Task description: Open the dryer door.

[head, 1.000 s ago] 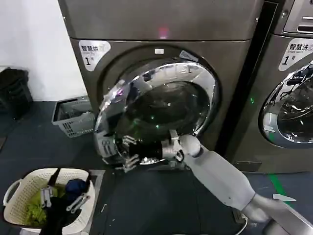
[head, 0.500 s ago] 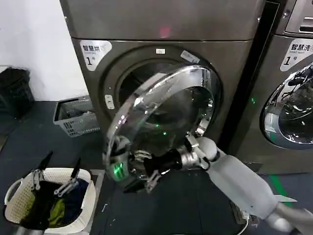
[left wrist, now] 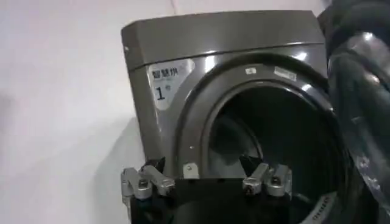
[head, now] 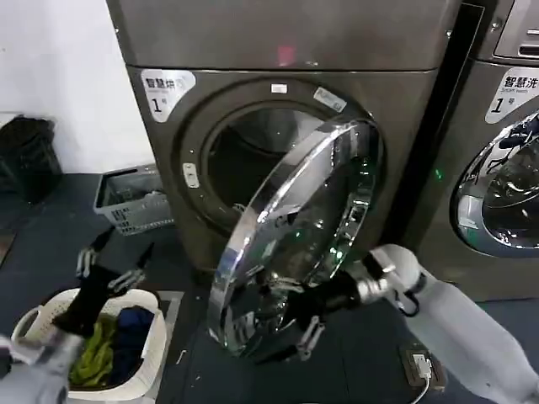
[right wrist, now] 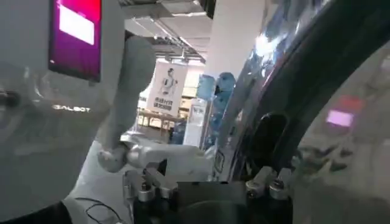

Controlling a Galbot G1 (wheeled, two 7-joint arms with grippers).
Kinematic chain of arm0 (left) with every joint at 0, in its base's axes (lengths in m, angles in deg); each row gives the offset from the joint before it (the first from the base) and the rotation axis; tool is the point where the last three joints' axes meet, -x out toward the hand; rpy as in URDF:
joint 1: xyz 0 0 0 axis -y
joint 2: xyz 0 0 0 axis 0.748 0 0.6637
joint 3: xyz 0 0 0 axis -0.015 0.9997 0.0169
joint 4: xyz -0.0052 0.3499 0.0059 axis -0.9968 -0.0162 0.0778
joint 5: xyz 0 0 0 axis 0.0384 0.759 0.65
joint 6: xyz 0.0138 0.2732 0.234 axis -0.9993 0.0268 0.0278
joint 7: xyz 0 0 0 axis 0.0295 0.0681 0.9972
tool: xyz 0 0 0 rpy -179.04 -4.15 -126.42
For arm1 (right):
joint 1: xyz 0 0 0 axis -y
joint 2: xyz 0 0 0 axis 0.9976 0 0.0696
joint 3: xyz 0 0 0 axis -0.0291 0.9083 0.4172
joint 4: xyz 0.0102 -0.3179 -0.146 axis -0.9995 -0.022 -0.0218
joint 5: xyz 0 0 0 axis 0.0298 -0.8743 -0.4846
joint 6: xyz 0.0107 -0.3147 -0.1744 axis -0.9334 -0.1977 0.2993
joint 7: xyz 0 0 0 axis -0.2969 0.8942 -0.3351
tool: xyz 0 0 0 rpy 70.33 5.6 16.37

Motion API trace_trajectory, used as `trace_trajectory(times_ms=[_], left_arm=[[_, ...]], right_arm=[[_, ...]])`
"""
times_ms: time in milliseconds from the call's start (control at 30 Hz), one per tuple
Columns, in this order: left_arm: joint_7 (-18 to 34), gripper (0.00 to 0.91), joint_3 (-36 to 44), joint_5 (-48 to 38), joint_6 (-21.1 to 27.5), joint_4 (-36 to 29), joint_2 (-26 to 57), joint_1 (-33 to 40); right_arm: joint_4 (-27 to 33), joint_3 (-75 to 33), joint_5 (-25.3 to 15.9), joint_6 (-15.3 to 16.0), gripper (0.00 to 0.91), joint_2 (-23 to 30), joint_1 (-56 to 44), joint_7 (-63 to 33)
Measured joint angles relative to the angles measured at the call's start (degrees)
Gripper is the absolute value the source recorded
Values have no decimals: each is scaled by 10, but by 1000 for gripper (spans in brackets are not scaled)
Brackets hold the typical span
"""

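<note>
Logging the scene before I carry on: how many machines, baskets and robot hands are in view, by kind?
Machines: 2, the dryer with its dryer door swung open, and a second machine.
Baskets: 2, a white basket and a grey basket.
Robot hands: 2, left hand, right hand.
Total: 6.

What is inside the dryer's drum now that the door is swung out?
Through the opening of the dryer only bare metal drum wall shows, no laundry. The door, swung out with the right pincer at its lower edge, hides the drum's lower right part.

Pale grey rounded arm shells, black wrist sections, silver screwed fingers (left wrist: 143, 182), "GALBOT" lettering
</note>
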Motion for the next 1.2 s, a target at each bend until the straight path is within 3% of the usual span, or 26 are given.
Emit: trace_trajectory(times_ms=[367,633,767,900,1100,1200], left_arm=[[-15,907,107,1,16,53,28,114],[-22,907,231,4,12,81,9,195],[-28,907,284,3,-3,80,6,210],[-28,907,329,4,-16,85,-1,225],[-25,907,402,-2,-23,97,-21,255],[-22,907,437,-4,-27,106,-30,277]], right_arm=[[-32,-203,36,-5,907,-61,-162,-12],[-80,-446,46,-32,907,-42,-391,-13],[-108,-583,56,-50,907,8,-530,-8],[-117,-707,60,-90,907,75,-635,-36],[-105,-843,22,-179,907,199,-737,-139],[-104,-890,-12,-194,907,260,-761,-221]])
